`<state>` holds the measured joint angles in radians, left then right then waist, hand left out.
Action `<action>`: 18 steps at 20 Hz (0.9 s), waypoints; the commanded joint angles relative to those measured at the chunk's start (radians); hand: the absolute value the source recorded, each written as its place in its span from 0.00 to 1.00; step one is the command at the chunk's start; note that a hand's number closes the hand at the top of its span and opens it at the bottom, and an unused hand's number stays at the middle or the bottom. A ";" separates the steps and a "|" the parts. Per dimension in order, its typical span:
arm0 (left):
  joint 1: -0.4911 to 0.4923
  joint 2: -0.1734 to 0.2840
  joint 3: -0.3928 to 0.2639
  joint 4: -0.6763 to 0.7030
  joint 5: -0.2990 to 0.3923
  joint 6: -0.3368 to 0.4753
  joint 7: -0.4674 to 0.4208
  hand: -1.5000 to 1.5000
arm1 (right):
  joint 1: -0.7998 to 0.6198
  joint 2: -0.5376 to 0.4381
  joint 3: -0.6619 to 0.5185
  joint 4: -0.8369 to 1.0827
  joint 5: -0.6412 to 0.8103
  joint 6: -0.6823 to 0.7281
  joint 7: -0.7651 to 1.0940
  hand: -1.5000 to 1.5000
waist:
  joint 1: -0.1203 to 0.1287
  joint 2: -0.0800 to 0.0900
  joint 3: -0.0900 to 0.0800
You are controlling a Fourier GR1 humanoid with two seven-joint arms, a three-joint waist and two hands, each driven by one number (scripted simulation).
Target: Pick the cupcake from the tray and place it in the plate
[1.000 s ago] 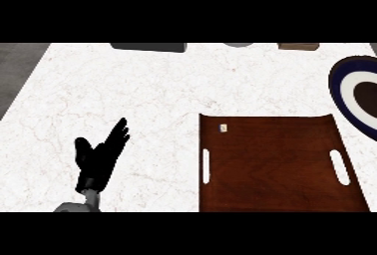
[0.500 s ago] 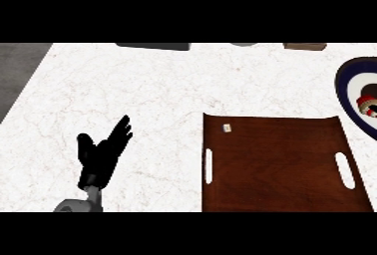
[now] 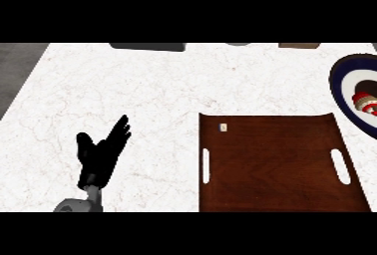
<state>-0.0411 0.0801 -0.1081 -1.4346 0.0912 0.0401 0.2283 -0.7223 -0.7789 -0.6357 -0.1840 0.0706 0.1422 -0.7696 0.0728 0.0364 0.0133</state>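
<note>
Cupcake (image 3: 365, 103) sits on the plate (image 3: 340, 84), up and right of the empty wooden tray (image 3: 280, 164); left robot hand (image 3: 100, 155) rests open, holding nothing, left of tray.

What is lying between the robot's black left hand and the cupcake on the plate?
In the head view, the dark brown wooden tray lies between the left hand and the cupcake on the dark-rimmed plate, besides bare white marble counter.
</note>
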 commanded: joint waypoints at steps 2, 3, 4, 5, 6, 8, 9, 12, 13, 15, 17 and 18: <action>-0.007 0.013 0.019 -0.003 0.009 0.000 0.017 0.50 | 0.047 -0.058 -0.053 0.047 -0.054 0.165 0.003 0.00 | -0.013 -0.001 0.000; 0.016 0.005 0.012 0.007 0.010 -0.004 0.004 0.50 | 0.058 -0.086 -0.052 0.050 -0.055 0.226 0.011 0.00 | -0.018 -0.004 -0.001; -0.002 0.000 0.005 0.003 -0.005 0.012 0.019 0.50 | 0.052 -0.106 -0.052 0.052 -0.057 0.267 0.030 0.00 | -0.019 -0.004 -0.001; 0.014 0.013 0.016 -0.006 0.012 -0.009 0.001 0.50 | 0.084 -0.069 -0.039 0.048 -0.045 0.279 -0.022 0.00 | -0.011 -0.003 0.000; -0.010 0.003 0.018 0.002 0.018 -0.004 0.016 0.50 | 0.097 -0.072 -0.043 0.052 -0.051 0.322 -0.031 0.00 | -0.019 -0.001 0.001; 0.036 0.024 0.025 0.014 0.011 -0.016 -0.018 0.50 | 0.146 -0.102 -0.038 0.042 -0.047 0.406 -0.059 0.00 | -0.027 -0.005 0.001; 0.013 -0.007 0.010 0.023 -0.004 0.013 -0.013 0.50 | 0.154 -0.100 -0.024 0.035 -0.034 0.422 -0.058 0.00 | -0.032 -0.004 0.001; 0.007 0.013 0.039 0.023 0.017 0.000 -0.009 0.50 | 0.223 -0.110 -0.013 0.010 -0.029 0.502 -0.107 0.00 | -0.053 -0.009 0.002; 0.009 0.013 0.037 -0.001 0.017 0.002 -0.003 0.50 | 0.214 -0.108 -0.007 0.007 -0.025 0.490 -0.087 0.00 | -0.036 -0.010 0.002; 0.044 0.006 0.018 0.006 0.006 -0.004 -0.025 0.50 | 0.262 -0.093 0.005 -0.015 -0.015 0.487 -0.130 0.00 | -0.040 -0.012 0.002; 0.055 0.004 0.028 0.021 0.012 0.001 -0.027 0.50 | 0.297 -0.115 0.014 -0.033 -0.008 0.492 -0.143 0.00 | -0.046 -0.012 0.002; 0.033 0.009 0.019 0.007 0.006 -0.006 -0.023 0.50 | 0.310 -0.105 0.020 -0.038 -0.003 0.488 -0.150 0.00 | -0.048 -0.013 0.003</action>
<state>-0.0126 0.0854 -0.0853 -1.4321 0.0987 0.0408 0.2038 -0.4786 -0.8817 -0.6299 -0.2103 0.0553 0.4818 -0.7719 0.0316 0.0243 0.0160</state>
